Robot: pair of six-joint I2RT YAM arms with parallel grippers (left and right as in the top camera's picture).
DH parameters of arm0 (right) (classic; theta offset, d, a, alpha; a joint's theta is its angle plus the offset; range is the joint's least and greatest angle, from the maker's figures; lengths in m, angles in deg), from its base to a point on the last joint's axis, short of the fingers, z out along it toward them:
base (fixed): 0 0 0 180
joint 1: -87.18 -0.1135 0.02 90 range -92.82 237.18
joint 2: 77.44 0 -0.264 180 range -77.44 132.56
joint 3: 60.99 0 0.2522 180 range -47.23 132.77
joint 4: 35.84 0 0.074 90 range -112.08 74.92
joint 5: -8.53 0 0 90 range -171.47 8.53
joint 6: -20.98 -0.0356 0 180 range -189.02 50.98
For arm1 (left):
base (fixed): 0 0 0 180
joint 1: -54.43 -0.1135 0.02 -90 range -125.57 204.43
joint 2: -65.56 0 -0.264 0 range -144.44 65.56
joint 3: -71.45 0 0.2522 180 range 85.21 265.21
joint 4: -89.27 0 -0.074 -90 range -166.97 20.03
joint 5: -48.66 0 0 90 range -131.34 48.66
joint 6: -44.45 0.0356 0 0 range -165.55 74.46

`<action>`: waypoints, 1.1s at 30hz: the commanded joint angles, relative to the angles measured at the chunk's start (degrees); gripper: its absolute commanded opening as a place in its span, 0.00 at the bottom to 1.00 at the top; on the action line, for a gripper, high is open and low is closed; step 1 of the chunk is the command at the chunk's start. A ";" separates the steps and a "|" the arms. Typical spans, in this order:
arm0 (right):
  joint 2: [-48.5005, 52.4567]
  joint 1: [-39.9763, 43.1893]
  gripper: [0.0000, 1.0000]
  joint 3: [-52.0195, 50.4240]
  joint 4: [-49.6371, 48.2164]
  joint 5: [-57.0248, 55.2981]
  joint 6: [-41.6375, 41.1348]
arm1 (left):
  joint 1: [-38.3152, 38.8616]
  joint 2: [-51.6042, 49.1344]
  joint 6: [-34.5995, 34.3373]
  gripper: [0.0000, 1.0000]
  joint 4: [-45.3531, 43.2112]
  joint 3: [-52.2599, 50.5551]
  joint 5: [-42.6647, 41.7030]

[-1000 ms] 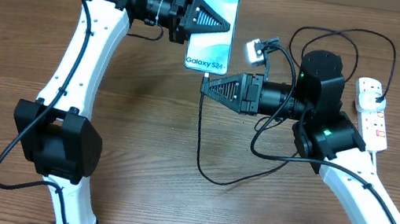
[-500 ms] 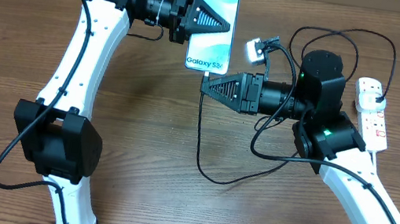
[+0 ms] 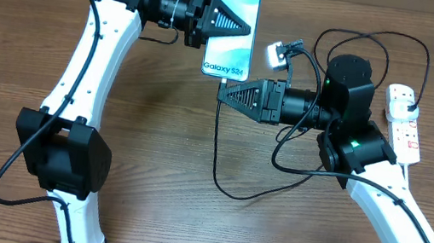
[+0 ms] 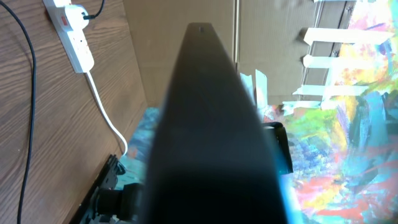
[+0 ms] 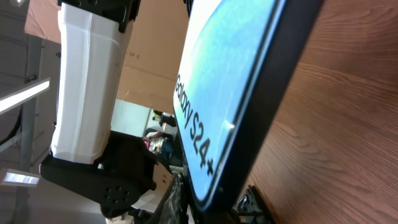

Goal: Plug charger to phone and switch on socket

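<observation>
Below the phone (image 3: 232,33), the charger tip shows just past the right fingers (image 3: 238,95)

The counter (image 3: 160,156) is brown wood grain, matt. The phone (image 3: 231,55) has a glossy screen; the socket (image 3: 406,131) is smooth white plastic.

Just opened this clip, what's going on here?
The left end effector grips the phone by its side edge, with the screen lit. The right end effector sits at the phone's bottom edge, right where the charger cable meets it. Whether the connector is fully seated cannot be told. The charger's plug is already in the socket at the right, which neither arm is touching. Its switch position is not readable.
</observation>
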 commanded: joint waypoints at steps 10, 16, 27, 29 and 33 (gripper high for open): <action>0.04 0.17 0.04 0.83 -0.61 -1.53 -0.09 | 0.83 0.61 -0.24 0.04 0.15 0.72 -2.67; 0.04 0.66 0.03 0.83 -0.59 -1.99 -0.09 | 0.83 0.61 0.63 0.04 0.15 0.72 -3.04; 0.04 0.66 0.04 0.83 -1.09 -4.15 -1.62 | 0.83 0.61 5.16 0.04 0.15 0.72 -5.14; 0.04 0.66 0.04 0.83 -1.44 -4.55 -1.84 | 0.83 0.61 5.38 0.04 0.17 0.72 -5.16; 0.04 0.66 0.04 0.83 -1.70 -6.29 -2.60 | 0.87 0.61 5.51 0.04 0.20 0.72 -5.16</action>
